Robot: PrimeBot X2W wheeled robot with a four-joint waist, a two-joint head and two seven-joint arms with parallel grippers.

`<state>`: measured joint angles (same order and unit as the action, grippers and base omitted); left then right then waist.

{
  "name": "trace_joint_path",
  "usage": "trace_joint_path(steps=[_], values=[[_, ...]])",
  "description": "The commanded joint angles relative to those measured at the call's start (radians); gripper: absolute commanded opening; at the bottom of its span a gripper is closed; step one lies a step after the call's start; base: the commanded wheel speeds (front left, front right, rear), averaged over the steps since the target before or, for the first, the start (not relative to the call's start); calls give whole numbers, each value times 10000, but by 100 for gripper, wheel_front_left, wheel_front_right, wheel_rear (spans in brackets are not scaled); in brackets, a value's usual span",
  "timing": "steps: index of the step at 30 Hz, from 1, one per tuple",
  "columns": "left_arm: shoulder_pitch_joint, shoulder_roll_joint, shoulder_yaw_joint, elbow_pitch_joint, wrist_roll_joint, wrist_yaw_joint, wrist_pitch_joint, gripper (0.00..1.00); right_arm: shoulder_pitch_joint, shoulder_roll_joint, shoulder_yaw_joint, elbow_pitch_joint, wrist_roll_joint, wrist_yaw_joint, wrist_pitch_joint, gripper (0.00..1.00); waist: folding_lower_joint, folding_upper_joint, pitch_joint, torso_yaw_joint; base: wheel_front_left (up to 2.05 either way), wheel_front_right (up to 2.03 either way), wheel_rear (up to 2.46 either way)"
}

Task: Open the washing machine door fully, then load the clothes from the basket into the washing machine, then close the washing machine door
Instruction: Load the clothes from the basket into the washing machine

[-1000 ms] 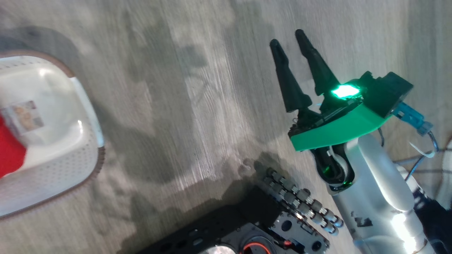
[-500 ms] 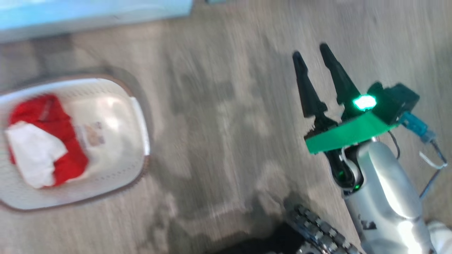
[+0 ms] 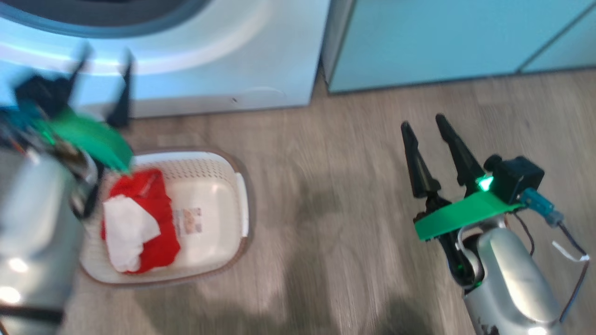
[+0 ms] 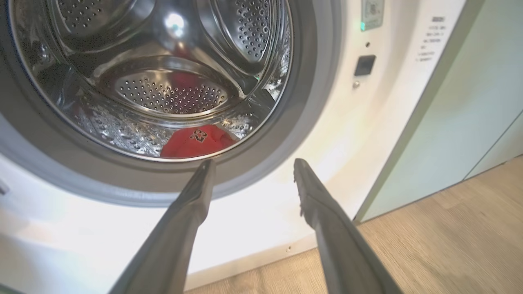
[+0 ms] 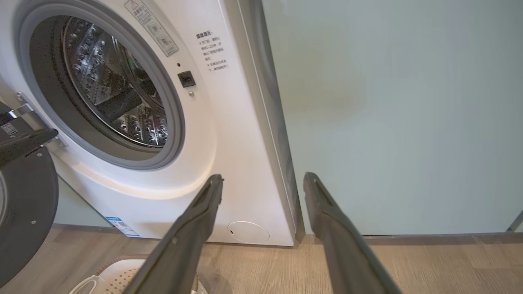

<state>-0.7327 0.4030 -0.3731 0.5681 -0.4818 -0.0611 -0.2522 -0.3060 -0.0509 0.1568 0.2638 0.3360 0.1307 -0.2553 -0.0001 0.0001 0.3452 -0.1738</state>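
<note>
from the head: bring the left gripper [image 3: 106,52], spread wide, down onto the clothes [image 3: 158,195] in the basket [image 3: 242,186]; keep the right gripper [image 3: 423,121], likewise spread, over the floor [image 3: 326,186]; from the left wrist: note 1 red garment [image 4: 194,141] lying in the drum [image 4: 171,94]; from the right wrist: steer clear of the open washing machine door [image 5: 24,204].

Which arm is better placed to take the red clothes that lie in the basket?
Left, probably. The left tool is open and its arm overlaps the end of the basket where the red clothes lie. The right tool is open too, but it stands far off over the floor.
</note>
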Motion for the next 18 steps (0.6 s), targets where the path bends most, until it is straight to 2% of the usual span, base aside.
trace_joint_path(steps=[1,4,5,12,18], values=[[631,125,545,-705,282,211,-94,100,158,7,143,-234,-134,0,-65,100,1,-1,-752,591,0,0,0],[1936,-310,957,-1320,482,398,-94,100,354,7,76,-149,-221,0,-65,100,1,-1,-1147,741,0,0,0],[1936,-310,957,-1320,482,398,-94,100,354,7,76,-149,-221,0,-65,100,1,-1,-1147,741,0,0,0],[4151,-1316,1974,-2542,1259,751,-95,100,762,7,45,-33,-269,0,-65,100,1,-1,-1881,974,0,0,0],[5308,-2028,2728,-3293,2099,675,-95,100,1050,7,22,16,-237,0,-65,100,1,-1,-2251,1083,0,0,0]])
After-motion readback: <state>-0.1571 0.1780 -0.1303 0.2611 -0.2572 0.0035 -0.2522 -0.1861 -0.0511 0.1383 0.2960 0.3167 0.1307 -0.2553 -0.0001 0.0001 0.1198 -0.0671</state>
